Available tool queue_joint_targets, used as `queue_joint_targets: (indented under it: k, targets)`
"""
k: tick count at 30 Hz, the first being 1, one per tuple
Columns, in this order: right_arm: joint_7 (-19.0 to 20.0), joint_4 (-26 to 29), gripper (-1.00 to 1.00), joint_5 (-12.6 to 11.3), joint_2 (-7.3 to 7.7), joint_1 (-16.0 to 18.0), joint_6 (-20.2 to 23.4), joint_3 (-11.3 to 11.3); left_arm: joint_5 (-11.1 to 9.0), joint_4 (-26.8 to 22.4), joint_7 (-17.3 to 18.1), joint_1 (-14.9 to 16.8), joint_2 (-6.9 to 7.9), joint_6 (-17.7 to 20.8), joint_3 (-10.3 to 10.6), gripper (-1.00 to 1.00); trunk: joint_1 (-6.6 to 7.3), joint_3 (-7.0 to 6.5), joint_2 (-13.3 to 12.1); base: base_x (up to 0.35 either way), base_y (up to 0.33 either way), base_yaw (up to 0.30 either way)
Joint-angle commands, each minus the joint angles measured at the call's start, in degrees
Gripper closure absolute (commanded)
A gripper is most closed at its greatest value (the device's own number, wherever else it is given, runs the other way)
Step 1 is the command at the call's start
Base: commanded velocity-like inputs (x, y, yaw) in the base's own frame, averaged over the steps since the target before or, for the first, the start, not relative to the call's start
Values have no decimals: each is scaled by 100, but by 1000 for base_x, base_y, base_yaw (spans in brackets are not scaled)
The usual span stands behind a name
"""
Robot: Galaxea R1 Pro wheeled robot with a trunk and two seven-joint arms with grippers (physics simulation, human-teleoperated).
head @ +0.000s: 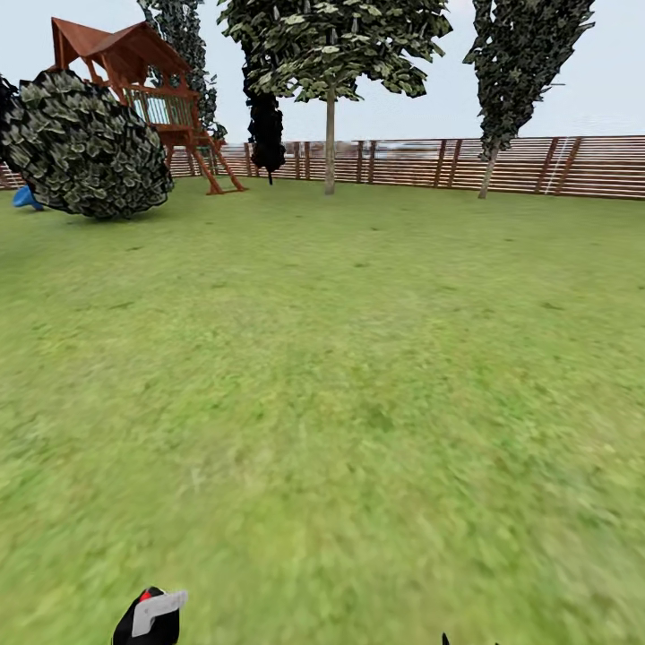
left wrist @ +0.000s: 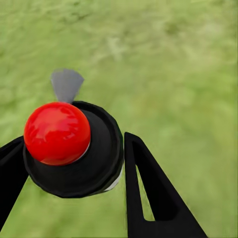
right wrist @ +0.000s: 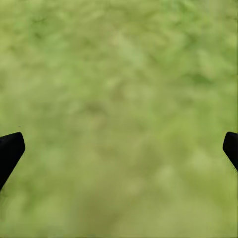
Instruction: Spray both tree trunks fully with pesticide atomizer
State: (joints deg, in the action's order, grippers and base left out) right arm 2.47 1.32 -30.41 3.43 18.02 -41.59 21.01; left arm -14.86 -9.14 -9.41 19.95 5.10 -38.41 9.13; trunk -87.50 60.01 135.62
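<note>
1. The left gripper point(left wrist: 74, 168) is seen in the left wrist view closed around the pesticide atomizer point(left wrist: 74, 148), with one black finger point(left wrist: 148, 193) pressed against the black cap on one side and the other finger at the opposite side.
2. The atomizer is viewed from above: a glossy red knob sits on a round black cap, and a grey nozzle point(left wrist: 66, 83) projects outward beyond the cap.
3. In the head view the atomizer point(head: 150, 616) is found at the bottom edge, left of centre, held above the grass with its pale nozzle pointing to the right.
4. The right gripper point(right wrist: 119, 148) is shown in the right wrist view with its two dark fingertips point(right wrist: 10, 148) set wide apart and nothing but blurred grass between them.
5. The lawn point(head: 358, 376) of the garden is spread out ahead of the robot up to a brown slatted fence point(head: 537, 166) at the far edge.
6. A tree with a pale trunk point(head: 330, 143) is seen standing before the fence, near the middle of the far edge.
7. A second trunk point(head: 488, 175) is seen further right, just before the fence.
8. A broad dark bush point(head: 85, 143) and a wooden play tower point(head: 143, 81) are placed at the far left corner.
</note>
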Motion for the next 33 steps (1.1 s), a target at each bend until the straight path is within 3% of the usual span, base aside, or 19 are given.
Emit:
queue_joint_targets:
  k: [1, 33]
  targets:
    - [1, 0, -100, 0, 1, 0, 1, 0, 1, -1, 0, 0, 0, -2, 0, 100, 0, 0, 0, 338, 0, 0]
    - [5, 0, -100, 0, 0, 0, 1, 0, 10, 1, 9, 0, -9, -9, 9, 100, 0, 0, 0, 338, 0, 0]
